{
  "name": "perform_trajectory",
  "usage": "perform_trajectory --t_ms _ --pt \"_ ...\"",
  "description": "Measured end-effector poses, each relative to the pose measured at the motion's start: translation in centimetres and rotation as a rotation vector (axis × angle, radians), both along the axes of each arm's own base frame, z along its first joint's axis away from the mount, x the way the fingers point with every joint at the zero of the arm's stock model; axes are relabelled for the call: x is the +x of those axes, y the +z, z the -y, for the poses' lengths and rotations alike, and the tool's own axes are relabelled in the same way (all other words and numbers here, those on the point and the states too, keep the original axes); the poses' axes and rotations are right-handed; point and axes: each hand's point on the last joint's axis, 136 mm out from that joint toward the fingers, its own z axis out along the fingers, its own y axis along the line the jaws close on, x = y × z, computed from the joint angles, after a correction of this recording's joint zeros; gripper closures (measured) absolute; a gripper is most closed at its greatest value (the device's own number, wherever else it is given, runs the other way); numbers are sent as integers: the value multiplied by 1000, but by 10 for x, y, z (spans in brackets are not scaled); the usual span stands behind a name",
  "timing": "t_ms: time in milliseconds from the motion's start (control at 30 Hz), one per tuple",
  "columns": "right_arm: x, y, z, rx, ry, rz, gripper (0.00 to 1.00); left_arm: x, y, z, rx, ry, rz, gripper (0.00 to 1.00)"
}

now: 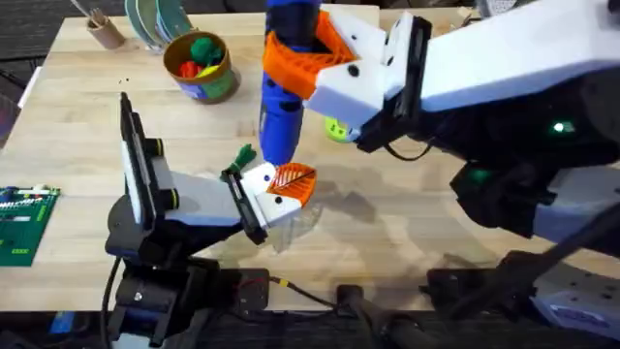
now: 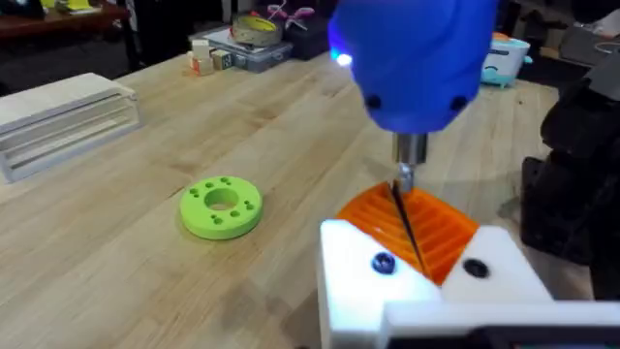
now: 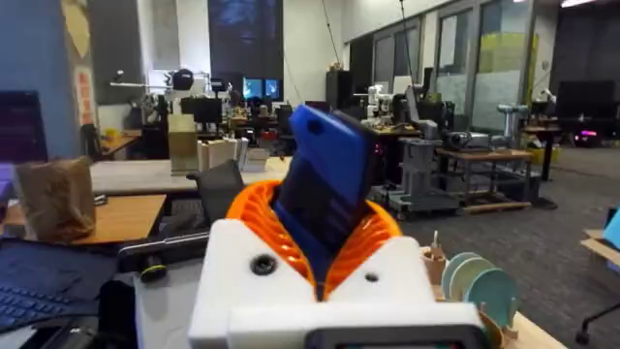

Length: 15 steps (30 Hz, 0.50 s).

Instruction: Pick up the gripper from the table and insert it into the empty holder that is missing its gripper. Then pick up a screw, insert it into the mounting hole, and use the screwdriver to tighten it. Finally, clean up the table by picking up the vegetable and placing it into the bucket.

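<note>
Screwdriver [image 1: 284,92] clamped upright between the orange pads of the right gripper [image 1: 312,60], bit down over the orange gripper [image 1: 294,182].

Seated in the white holder [image 1: 262,189] at the tip of the left arm, low over the bench [image 1: 407,233] toward its near edge; metal bit just over the ribbed tip, two dark screw heads on the white mount. Left gripper [image 2: 426,254] finger spacing: cannot tell. Green leafy vegetable [image 1: 242,155] just beside the holder. Bucket [image 1: 201,65] near the far left corner, toys inside. Green ring [image 2: 221,206] flat on the bench.
</note>
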Motion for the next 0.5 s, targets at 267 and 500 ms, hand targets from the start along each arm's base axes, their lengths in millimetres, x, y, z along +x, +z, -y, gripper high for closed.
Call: perform_trajectory --t_ms 267,500 --pt "-4 1 -15 -12 22 28 971 0 0 0 0 0 0 992" --pt "0 -6 -20 -30 22 19 971 0 0 0 0 0 0 992"
